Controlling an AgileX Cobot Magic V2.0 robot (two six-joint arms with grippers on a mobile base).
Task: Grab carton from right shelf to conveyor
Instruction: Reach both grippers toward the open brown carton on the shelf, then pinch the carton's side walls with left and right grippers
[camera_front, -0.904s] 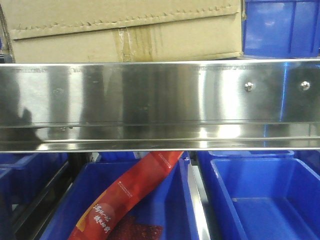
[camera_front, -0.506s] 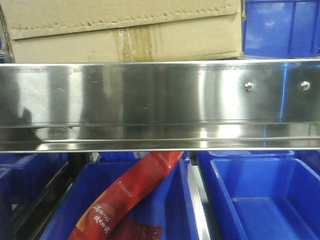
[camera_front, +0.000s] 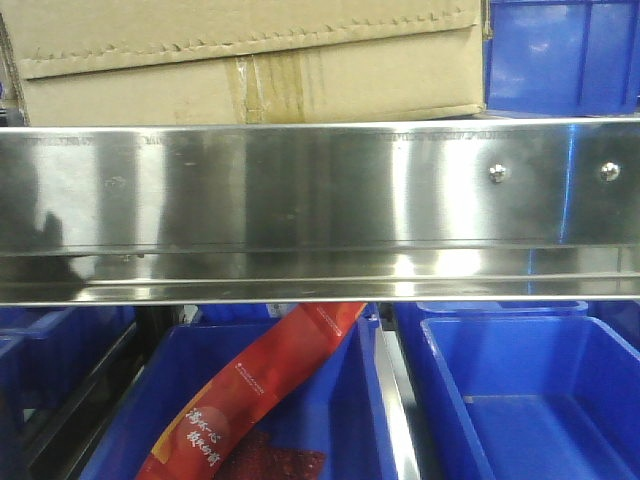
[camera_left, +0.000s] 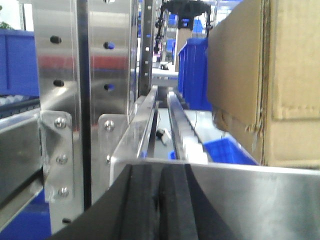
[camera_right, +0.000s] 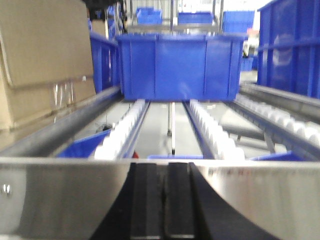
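Both the left gripper (camera_left: 160, 197) and right gripper (camera_right: 163, 202), pinched shut and empty, flank the carton (camera_front: 250, 60) lying lengthwise along the right shelf (camera_front: 300, 190).

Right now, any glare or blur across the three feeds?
Front view: bright glare streaks on the steel rail, carton sharp enough. Left wrist view: left hand out of focus up close. Right wrist view: right hand blurred, whole frame soft.
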